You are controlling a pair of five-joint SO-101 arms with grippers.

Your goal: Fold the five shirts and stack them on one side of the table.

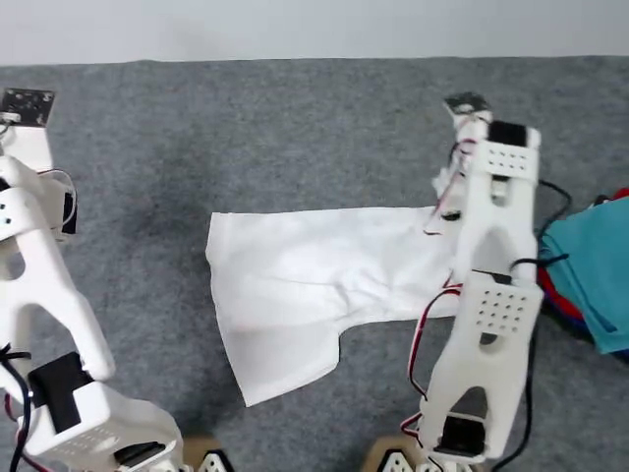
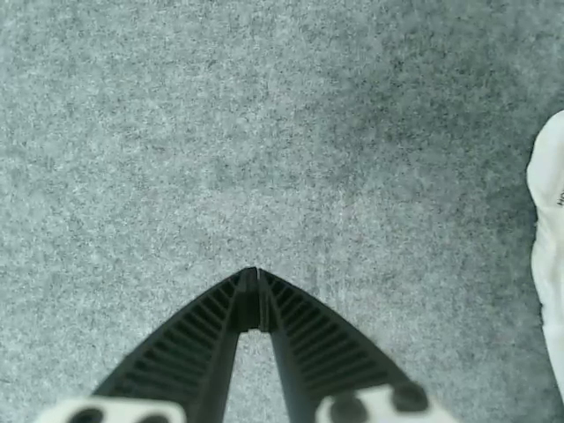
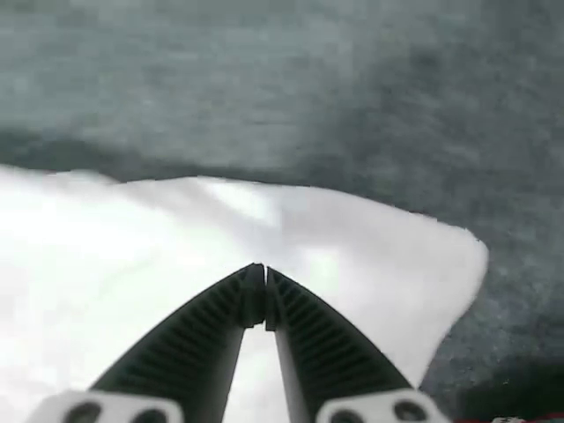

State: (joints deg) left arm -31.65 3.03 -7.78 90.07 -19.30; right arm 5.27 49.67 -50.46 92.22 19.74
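Observation:
A white shirt point(image 1: 314, 285) lies spread on the grey table cover point(image 1: 295, 128), with one part sticking out toward the near edge. My right arm point(image 1: 496, 246) reaches over the shirt's right end. In its wrist view the right gripper point(image 3: 257, 278) is shut, its tips just above the white shirt point(image 3: 132, 256) near a corner; I see no cloth pinched between them. My left arm point(image 1: 39, 265) stands at the far left, away from the shirt. The left gripper point(image 2: 257, 282) is shut over bare cover, with the white shirt's edge point(image 2: 551, 247) off to one side.
A teal shirt point(image 1: 595, 265) lies on a red one point(image 1: 555, 295) at the table's right edge, close to the right arm. The grey cover runs bare behind the white shirt and between it and the left arm.

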